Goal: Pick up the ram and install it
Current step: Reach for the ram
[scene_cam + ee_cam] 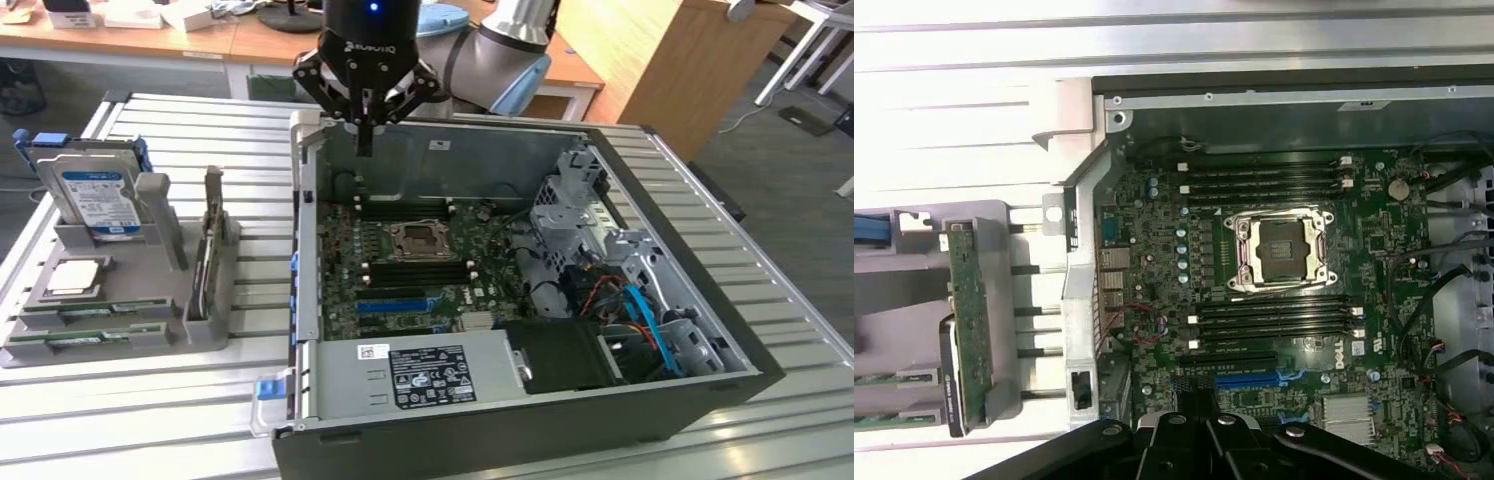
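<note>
The ram (206, 252) is a thin green stick standing on its edge in a slot of the grey holder (160, 335), at the exterior view's left, outside the computer case. In the wrist view the ram (970, 330) shows as one of two thin green sticks at the lower left, in that holder. My gripper (363, 138) hangs above the far left corner of the open case (304, 300), well apart from the ram. Its fingers are shut and hold nothing. The black fingers (1172, 440) also show over the motherboard (1154, 240), whose black memory slots (1264, 180) stand bare.
A blue-labelled hard drive (96, 195) stands in the holder, with a square silver processor (74, 278) in front of it and two green ram sticks (94, 312) below. The case holds a bare processor socket (416, 240), a power supply (427, 375) and cables (641, 310).
</note>
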### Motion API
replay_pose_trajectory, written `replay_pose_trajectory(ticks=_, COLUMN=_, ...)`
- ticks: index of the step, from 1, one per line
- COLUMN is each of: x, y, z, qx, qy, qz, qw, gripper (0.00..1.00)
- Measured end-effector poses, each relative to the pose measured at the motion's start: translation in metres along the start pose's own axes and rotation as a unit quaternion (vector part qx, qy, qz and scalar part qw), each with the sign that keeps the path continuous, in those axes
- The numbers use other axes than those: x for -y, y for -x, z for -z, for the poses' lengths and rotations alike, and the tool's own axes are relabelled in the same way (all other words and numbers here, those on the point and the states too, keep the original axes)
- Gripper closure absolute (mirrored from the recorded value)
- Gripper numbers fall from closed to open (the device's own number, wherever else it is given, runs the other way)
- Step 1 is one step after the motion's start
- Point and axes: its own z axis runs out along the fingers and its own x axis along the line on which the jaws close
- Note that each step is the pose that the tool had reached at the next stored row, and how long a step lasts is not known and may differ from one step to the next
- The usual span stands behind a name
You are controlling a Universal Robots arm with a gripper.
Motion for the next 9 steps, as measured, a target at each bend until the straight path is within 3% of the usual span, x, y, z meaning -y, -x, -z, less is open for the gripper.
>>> replay_pose_trajectory(ticks=9, x=0.0011, y=-0.014, z=0.0002, qx=0.0, qy=0.0, qz=0.0, qw=1.0, gripper=0.89)
